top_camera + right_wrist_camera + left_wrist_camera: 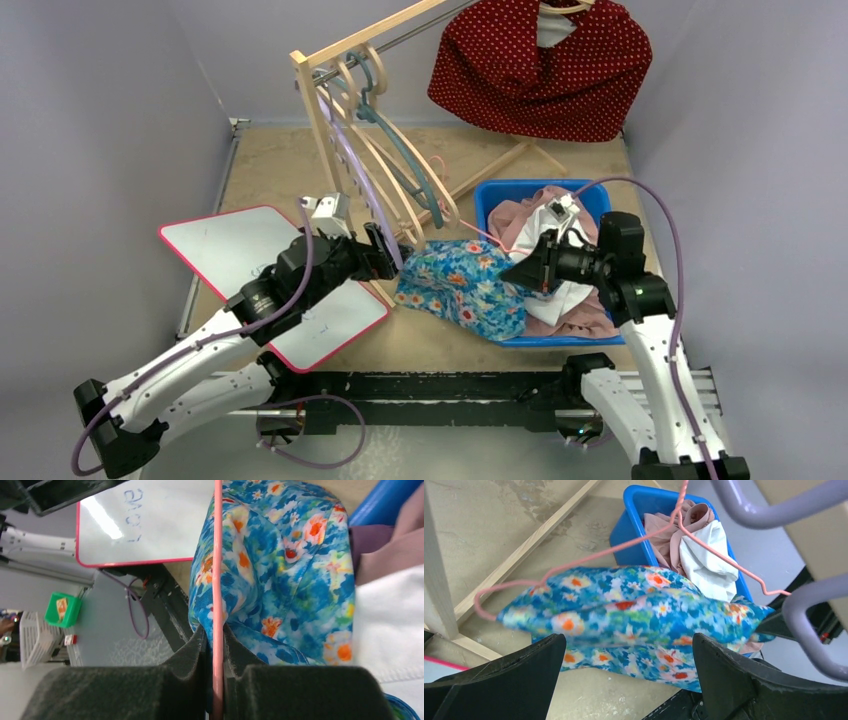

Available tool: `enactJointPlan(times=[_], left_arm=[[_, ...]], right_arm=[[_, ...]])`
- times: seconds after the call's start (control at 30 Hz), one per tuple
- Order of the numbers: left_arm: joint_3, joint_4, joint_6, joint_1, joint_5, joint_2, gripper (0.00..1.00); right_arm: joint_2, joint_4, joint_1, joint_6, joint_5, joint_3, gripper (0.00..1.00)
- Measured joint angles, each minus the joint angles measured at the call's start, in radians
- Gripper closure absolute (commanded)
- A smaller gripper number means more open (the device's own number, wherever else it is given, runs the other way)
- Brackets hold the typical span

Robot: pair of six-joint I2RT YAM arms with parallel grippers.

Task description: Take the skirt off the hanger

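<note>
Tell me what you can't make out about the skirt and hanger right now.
- Left wrist view: how the floral skirt fastens to the pink hanger; folded fabric covers it.
- Top view: the hanger inside the right hand; too thin against the skirt.
- Right wrist view: the hanger's hook, beyond the frame.
- Whiteboard writing: too faint.

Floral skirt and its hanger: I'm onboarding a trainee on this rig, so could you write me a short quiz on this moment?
1. True or false: the left tool is open, with the floral skirt just ahead of it.
2. What is the right tool clamped on?
A. the pink hanger
B. the whiteboard's edge
C. the blue bin's rim
3. Fill in: the red garment hanging from the rack is patterned with white ____.

Key: 1 true; 2 A; 3 dots.
</note>
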Motion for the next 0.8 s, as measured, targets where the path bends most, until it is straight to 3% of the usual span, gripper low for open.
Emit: enactJointPlan(times=[0.3,0.57,0.8], left_arm=[[0.025,0.05,0.0,0.0,0.019,0.172,0.11],[0.026,0.076,-0.001,0.0,0.018,0.18,0.23],[0.026,0.093,-0.017,0.0,-0.008,0.179,0.41]], right_arm=[[-0.002,0.003,0.132,-0.003,-0.033,-0.03,1.0],[0.02,0.004,0.257,-0.003,-0.013,-0.03,1.0],[0.017,0.006,0.292,-0.003,0.014,-0.03,1.0]])
